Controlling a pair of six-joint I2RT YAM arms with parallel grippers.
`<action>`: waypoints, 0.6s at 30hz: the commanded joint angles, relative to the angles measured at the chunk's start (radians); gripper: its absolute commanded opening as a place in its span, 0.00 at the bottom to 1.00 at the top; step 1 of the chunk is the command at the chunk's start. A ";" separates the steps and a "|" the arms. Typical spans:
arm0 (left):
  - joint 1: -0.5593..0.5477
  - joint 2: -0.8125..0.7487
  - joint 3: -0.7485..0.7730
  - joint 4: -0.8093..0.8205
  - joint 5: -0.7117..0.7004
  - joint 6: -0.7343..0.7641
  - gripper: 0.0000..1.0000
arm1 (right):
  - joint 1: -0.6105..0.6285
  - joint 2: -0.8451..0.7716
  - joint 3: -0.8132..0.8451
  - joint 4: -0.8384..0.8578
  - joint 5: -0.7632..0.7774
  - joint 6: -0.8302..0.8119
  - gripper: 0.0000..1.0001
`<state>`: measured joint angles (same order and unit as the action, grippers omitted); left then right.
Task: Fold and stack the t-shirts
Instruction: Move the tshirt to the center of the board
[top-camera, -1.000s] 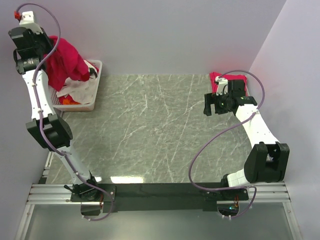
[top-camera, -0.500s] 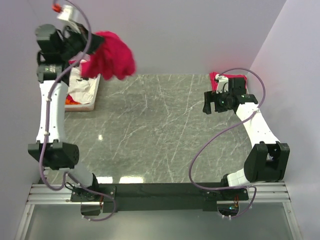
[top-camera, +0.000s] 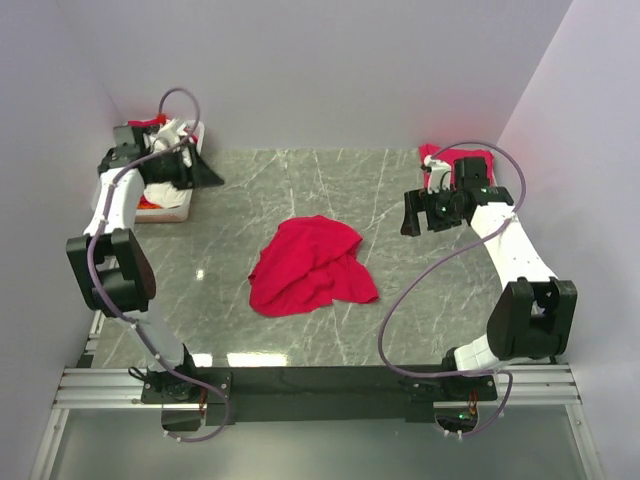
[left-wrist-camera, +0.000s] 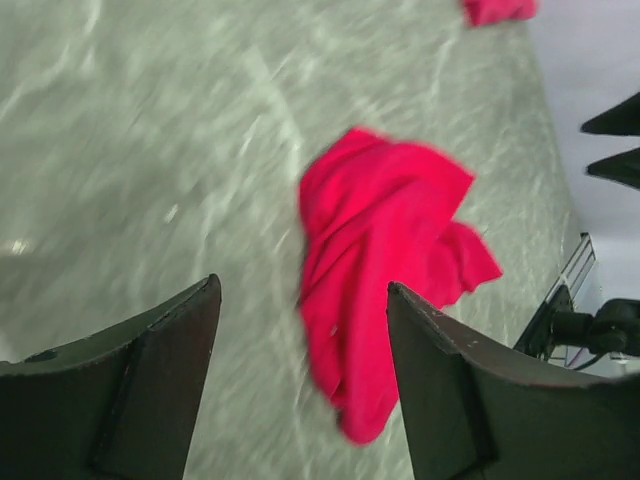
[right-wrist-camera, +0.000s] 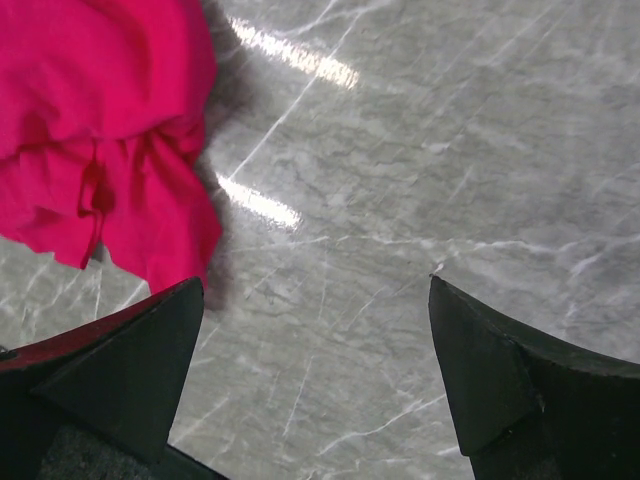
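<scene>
A crumpled red t-shirt (top-camera: 310, 265) lies loose in the middle of the table; it also shows in the left wrist view (left-wrist-camera: 385, 250) and the right wrist view (right-wrist-camera: 100, 120). A second red t-shirt (top-camera: 445, 155) lies at the back right corner, partly hidden behind the right arm. My left gripper (top-camera: 205, 176) hovers beside the basket, open and empty (left-wrist-camera: 300, 285), well clear of the middle shirt. Right of that shirt, my right gripper (top-camera: 412, 215) stands wide open above bare table (right-wrist-camera: 315, 280), holding nothing.
A white slotted basket (top-camera: 170, 210) stands at the back left with white, orange and red cloth in it. Purple walls close in the back and both sides. The arms' bases and a metal rail run along the near edge.
My left arm swung a red t-shirt out of the basket and let it go; it now lies on the table. The left gripper opened and dropped beside the basket. The right arm barely moved.
</scene>
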<state>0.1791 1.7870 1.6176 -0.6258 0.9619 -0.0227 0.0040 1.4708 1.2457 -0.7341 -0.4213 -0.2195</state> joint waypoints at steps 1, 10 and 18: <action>0.045 -0.026 0.015 -0.208 0.077 0.249 0.72 | 0.002 0.022 0.032 -0.039 -0.051 -0.035 0.99; -0.167 -0.215 -0.379 -0.180 -0.109 0.503 0.70 | 0.143 0.169 -0.005 -0.073 -0.122 -0.015 0.79; -0.314 -0.317 -0.715 0.053 -0.307 0.397 0.76 | 0.281 0.315 -0.042 -0.048 -0.143 0.016 0.78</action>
<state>-0.1081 1.5196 0.9466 -0.7059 0.7670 0.4000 0.2718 1.7523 1.1984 -0.7799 -0.5426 -0.2211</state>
